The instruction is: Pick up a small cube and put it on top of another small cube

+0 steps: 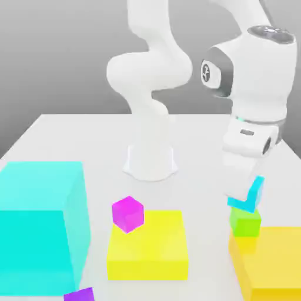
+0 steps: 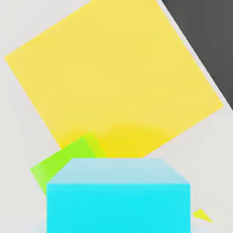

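At the exterior view's right, my gripper (image 1: pixel 246 191) is shut on the small cyan cube (image 1: pixel 248 199), which hangs tilted between the fingers. The small green cube (image 1: pixel 245 222) stands directly under it, on the far left corner of a yellow block (image 1: pixel 271 264). I cannot tell whether the cyan cube touches the green one or hangs just above it. In the hand view the cyan cube (image 2: pixel 118 200) is close up. The green cube (image 2: pixel 63 164) peeks out behind it, on the yellow block (image 2: pixel 113 77).
A huge cyan block (image 1: pixel 41 223) stands at the exterior view's left. A flat yellow block (image 1: pixel 147 244) lies in the middle, with a small magenta cube (image 1: pixel 127 213) at its far left corner. A purple cube (image 1: pixel 79 295) sits at the near edge. The arm's base (image 1: pixel 150 159) stands behind.
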### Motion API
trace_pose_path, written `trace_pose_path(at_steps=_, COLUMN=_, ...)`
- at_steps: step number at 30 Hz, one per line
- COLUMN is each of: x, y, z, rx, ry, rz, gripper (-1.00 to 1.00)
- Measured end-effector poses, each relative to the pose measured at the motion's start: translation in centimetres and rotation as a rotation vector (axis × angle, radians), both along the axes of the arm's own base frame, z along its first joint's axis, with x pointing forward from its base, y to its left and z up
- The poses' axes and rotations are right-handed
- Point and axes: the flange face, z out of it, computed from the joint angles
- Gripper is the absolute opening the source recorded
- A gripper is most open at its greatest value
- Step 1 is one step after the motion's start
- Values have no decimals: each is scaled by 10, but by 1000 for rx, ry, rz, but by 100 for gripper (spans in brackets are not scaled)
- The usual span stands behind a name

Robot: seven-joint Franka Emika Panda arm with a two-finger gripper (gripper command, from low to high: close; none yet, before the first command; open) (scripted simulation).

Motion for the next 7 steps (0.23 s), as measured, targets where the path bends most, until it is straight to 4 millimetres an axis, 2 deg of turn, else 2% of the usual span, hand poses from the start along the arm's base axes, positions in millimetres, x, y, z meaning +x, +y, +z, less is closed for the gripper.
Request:
trace_pose_path(at_steps=3, x=-4, y=3, z=-35, rx=-4, ry=-3, rz=15, gripper=-100)
trace_pose_path(at_steps=4, x=-5, y=3, z=-46, rx=-5, ry=-4, rz=16, gripper=100)
trace_pose_path(at_steps=7, x=-5, y=3, z=-46, rx=-5, ry=-4, rz=16, gripper=100)
